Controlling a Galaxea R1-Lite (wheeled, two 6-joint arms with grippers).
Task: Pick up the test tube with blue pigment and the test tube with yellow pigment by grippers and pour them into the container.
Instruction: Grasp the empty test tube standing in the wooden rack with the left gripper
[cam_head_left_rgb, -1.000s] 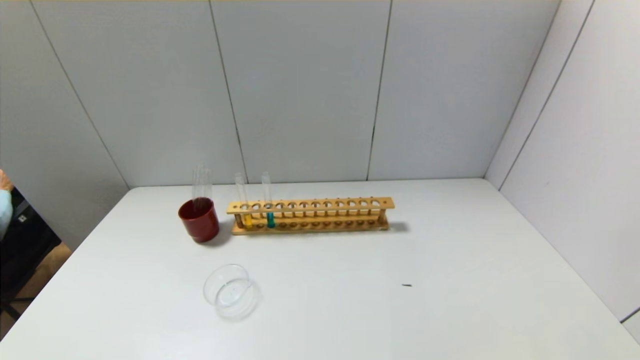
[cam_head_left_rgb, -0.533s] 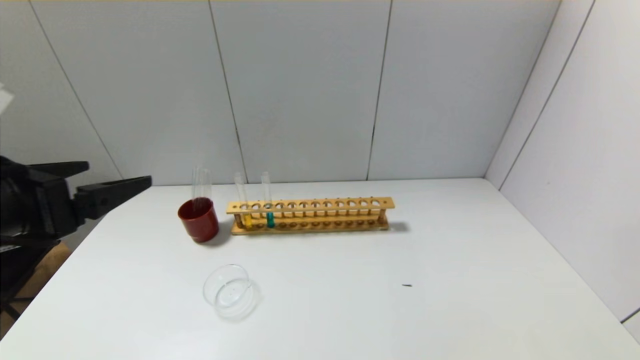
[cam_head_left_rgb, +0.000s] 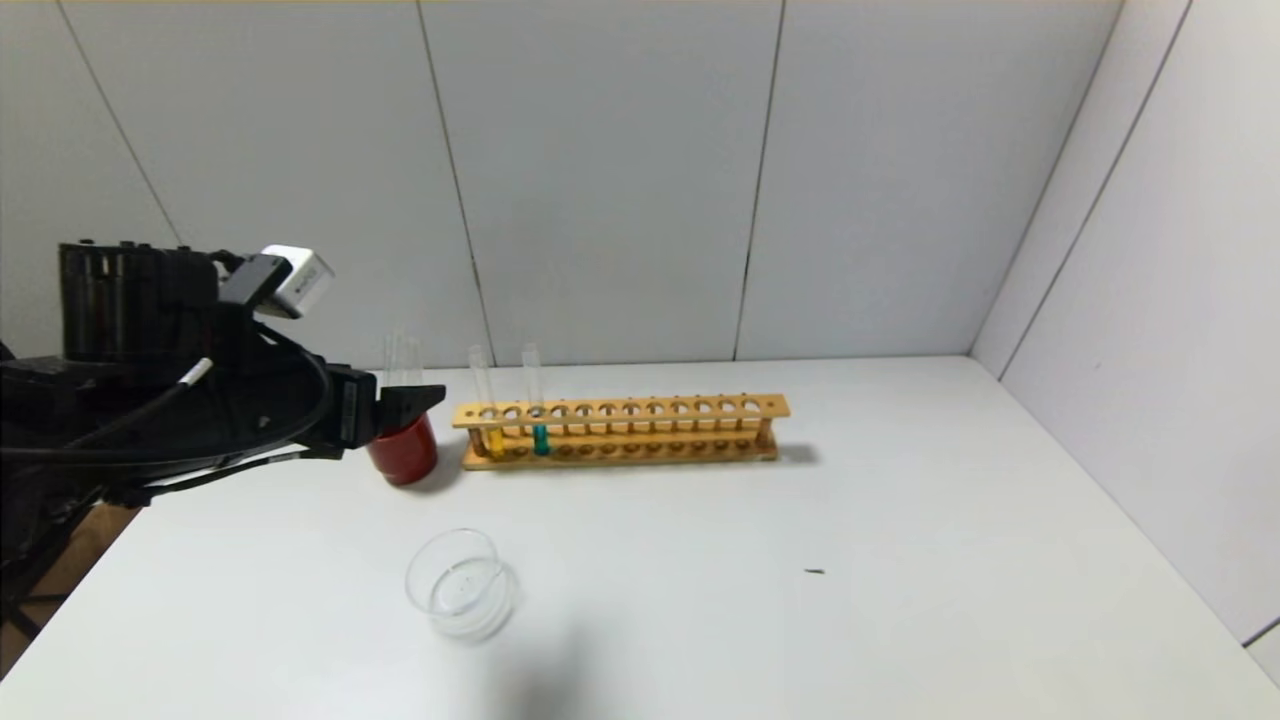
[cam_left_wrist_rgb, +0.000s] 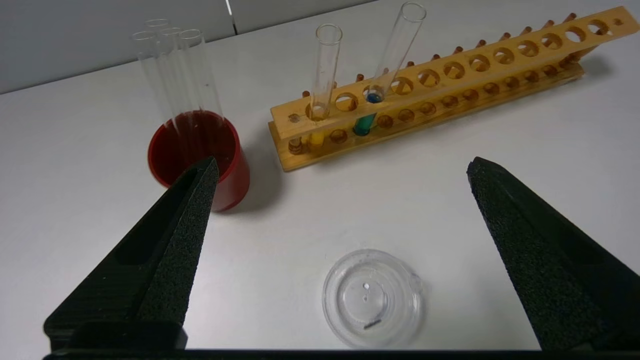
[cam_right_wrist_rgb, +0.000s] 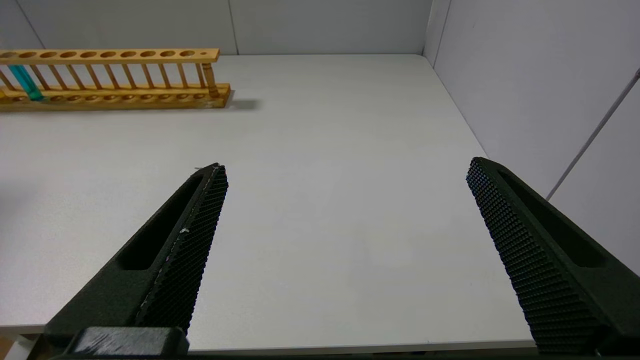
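Note:
The test tube with yellow pigment (cam_head_left_rgb: 490, 425) stands in the first hole at the left end of a wooden rack (cam_head_left_rgb: 650, 410). Two holes to its right is the test tube with blue pigment (cam_head_left_rgb: 537, 415). Both show in the left wrist view, yellow (cam_left_wrist_rgb: 322, 75) and blue (cam_left_wrist_rgb: 395, 55). The container (cam_head_left_rgb: 460, 585), a clear shallow dish, sits on the table nearer to me. My left gripper (cam_head_left_rgb: 415, 400) hovers open by the red cup, left of the rack, holding nothing (cam_left_wrist_rgb: 344, 162). The right gripper (cam_right_wrist_rgb: 346, 165) is open and empty over the table's near right edge.
A dark red cup (cam_head_left_rgb: 405, 455) with several empty clear tubes (cam_left_wrist_rgb: 170, 75) stands just left of the rack, partly behind my left gripper. White walls close in at the back and right. A small dark speck (cam_head_left_rgb: 813, 571) lies on the table.
My left arm has come in from the left edge and swung right, its tip now in front of the red cup. Tubes, rack and dish have not moved.

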